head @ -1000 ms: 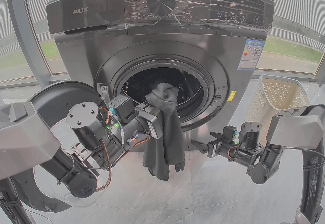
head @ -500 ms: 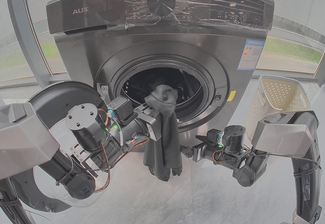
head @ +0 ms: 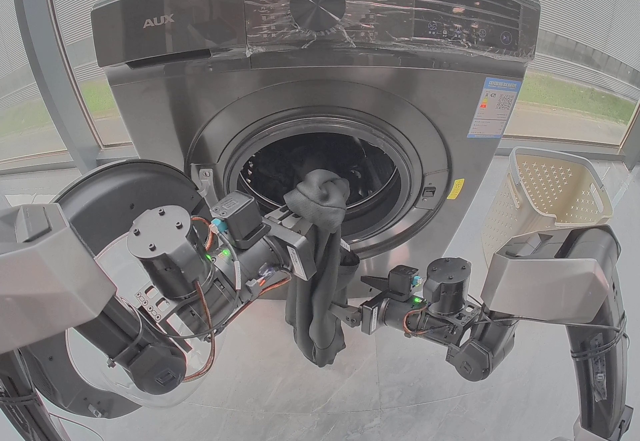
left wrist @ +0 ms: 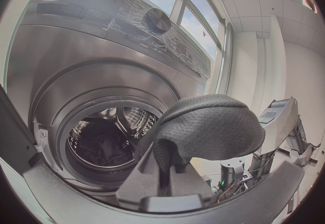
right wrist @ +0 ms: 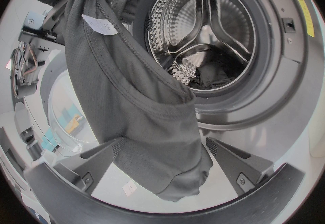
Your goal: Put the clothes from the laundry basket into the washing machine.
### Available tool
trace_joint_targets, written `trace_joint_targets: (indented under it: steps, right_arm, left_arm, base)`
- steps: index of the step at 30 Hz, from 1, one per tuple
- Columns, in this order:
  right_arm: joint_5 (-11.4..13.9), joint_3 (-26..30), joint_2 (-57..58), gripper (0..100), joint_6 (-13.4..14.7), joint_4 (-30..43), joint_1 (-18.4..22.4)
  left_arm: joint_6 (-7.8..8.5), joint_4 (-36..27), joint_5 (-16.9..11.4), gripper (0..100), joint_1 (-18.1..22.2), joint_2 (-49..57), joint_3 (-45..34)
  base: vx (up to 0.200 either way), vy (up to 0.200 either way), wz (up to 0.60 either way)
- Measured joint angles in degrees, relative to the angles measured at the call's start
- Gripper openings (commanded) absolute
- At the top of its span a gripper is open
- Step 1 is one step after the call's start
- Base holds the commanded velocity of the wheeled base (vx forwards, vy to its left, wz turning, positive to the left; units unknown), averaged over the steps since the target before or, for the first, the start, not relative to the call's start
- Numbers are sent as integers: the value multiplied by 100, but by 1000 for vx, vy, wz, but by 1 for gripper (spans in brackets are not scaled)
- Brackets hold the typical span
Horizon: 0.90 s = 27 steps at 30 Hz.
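A dark grey garment [head: 320, 289] hangs in front of the open drum [head: 320, 172] of the washing machine [head: 200, 96]. My left gripper [head: 308, 222] is shut on its bunched top, just outside the lower rim of the opening. In the left wrist view the garment [left wrist: 210, 130] bulges over the shut gripper [left wrist: 169, 180]. My right gripper [head: 350, 297] is open, level with the cloth's lower half. In the right wrist view the garment [right wrist: 142, 99] hangs between the spread fingers [right wrist: 101, 153]. Dark clothes [right wrist: 213, 72] lie inside the drum.
The round machine door [head: 120, 196] stands swung open at the left, behind my left arm. A cream laundry basket [head: 557, 192] stands tilted on the floor to the right of the machine. The tiled floor [head: 373, 396] lies bare below the garment.
My right arm has swung left, bringing its open gripper against the hanging garment. The cloth's lower part has bunched. The left gripper has barely shifted.
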State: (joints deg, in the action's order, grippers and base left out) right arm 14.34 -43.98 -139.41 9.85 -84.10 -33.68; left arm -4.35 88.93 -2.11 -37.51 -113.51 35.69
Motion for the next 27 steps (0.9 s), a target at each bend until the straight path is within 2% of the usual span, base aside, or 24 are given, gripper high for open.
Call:
trace_joint_targets:
  steps: [8, 9, 17, 27]
  right_arm:
    - [529, -610, -205, 100, 276, -96, -11]
    - [572, -684, -246, 0, 288, -182, -13]
    - [596, -764, -402, 0, 290, -425, -62]
    - [528, -41, 74, 0, 167, -452, 6]
  left_arm:
    - [0, 5, 0, 0, -5, 48, -89]
    - [0, 2, 0, 0, -5, 57, -102]
    - [-2, 5, -7, 0, 0, 80, -163]
    - [-18, 7, -7, 0, 61, 102, -260]
  base:
    - [0, 0, 0]
    - [0, 0, 0]
    - [0, 0, 0]
    - [0, 0, 0]
